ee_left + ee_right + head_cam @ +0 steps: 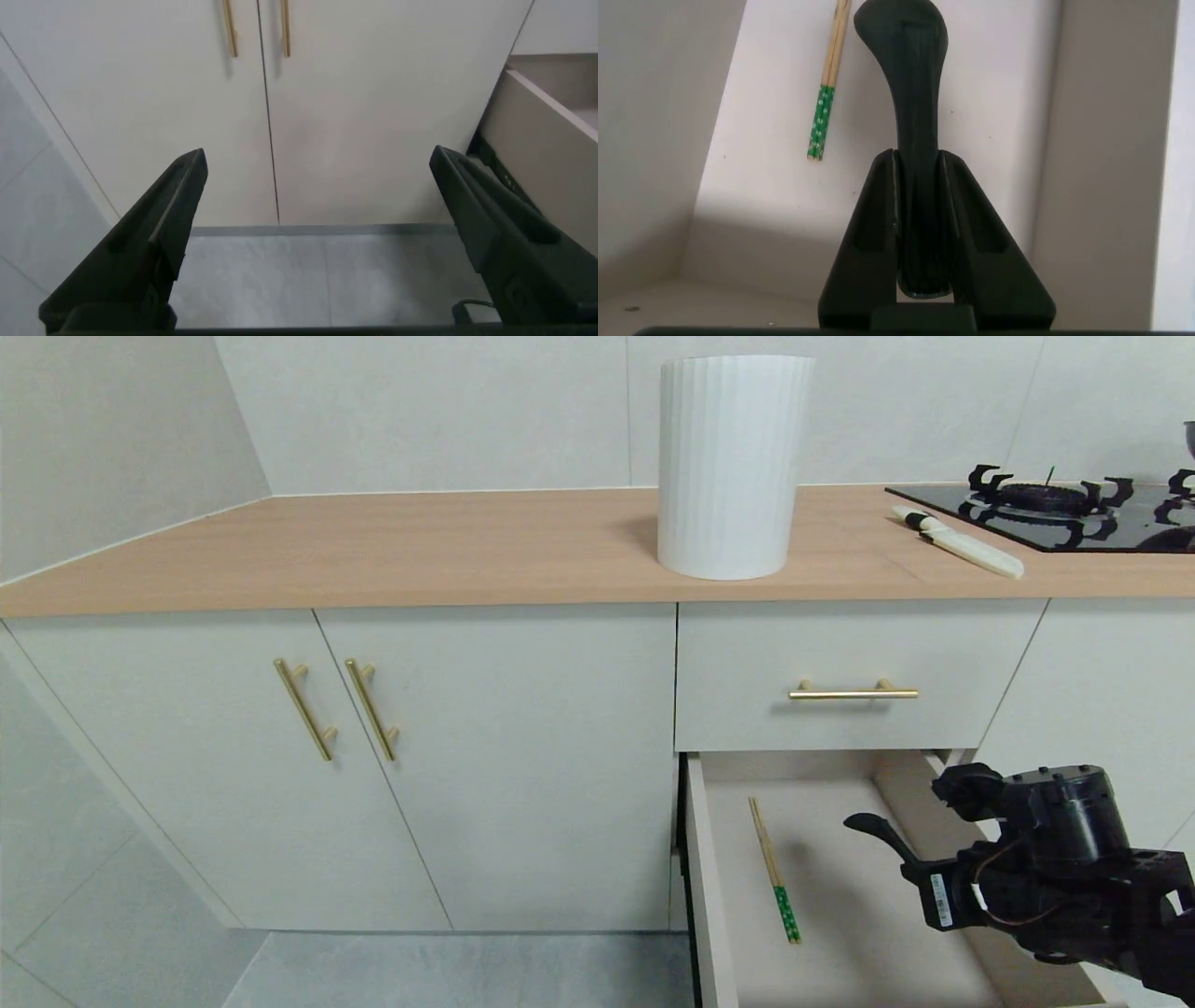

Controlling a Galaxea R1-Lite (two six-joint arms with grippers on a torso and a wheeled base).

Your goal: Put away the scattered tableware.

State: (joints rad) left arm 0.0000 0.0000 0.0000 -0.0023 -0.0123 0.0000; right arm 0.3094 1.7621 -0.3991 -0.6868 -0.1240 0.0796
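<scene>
Evidently to stow it beside the chopsticks [773, 868], the right claw [921, 877] pinches what looks like a black spoon [876, 831] over the open drawer [702, 896]; the left claw [318, 163] gapes empty.

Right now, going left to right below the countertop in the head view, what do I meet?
Left cabinet door handle → right cabinet door handle → chopsticks lying in the open drawer → black utensil → right gripper holding it. The upper drawer's handle overlaps these, so it is left out.
</scene>
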